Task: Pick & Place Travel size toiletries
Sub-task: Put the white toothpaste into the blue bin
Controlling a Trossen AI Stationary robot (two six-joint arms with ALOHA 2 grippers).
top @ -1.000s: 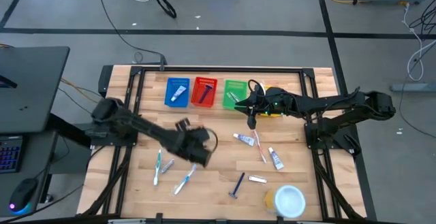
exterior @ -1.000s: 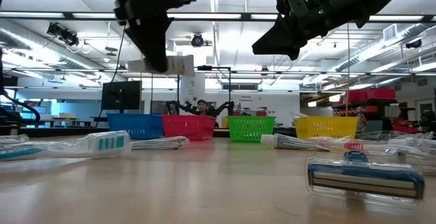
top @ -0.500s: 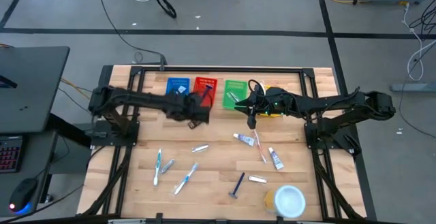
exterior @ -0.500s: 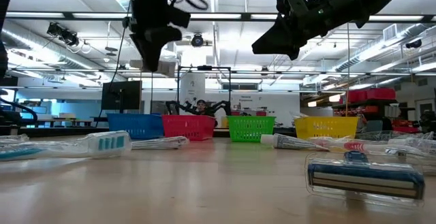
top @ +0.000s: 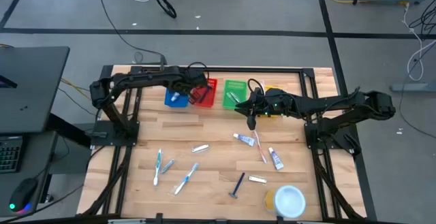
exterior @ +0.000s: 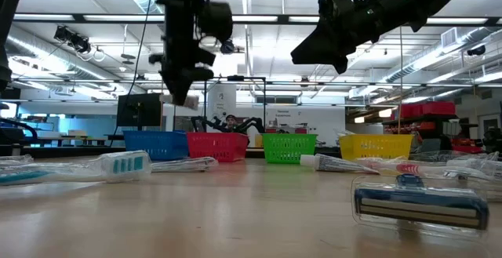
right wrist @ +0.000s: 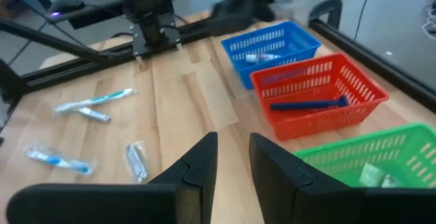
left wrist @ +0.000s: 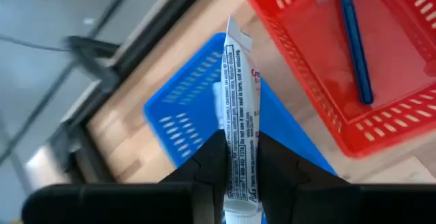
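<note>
The left claw hangs over the blue basket at the desk's far edge, pinched on a small white tube whose fine black print is partly readable. The right claw, empty with a narrow gap between its fingers, hovers near the green basket. Other toiletries lie scattered on the open near half of the desk, with a razor cut close in the low view.

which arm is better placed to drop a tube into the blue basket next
Left. Its gripper is shut on a white tube and hangs right over the blue basket. The right gripper holds nothing and sits farther off, in front of the green basket.
</note>
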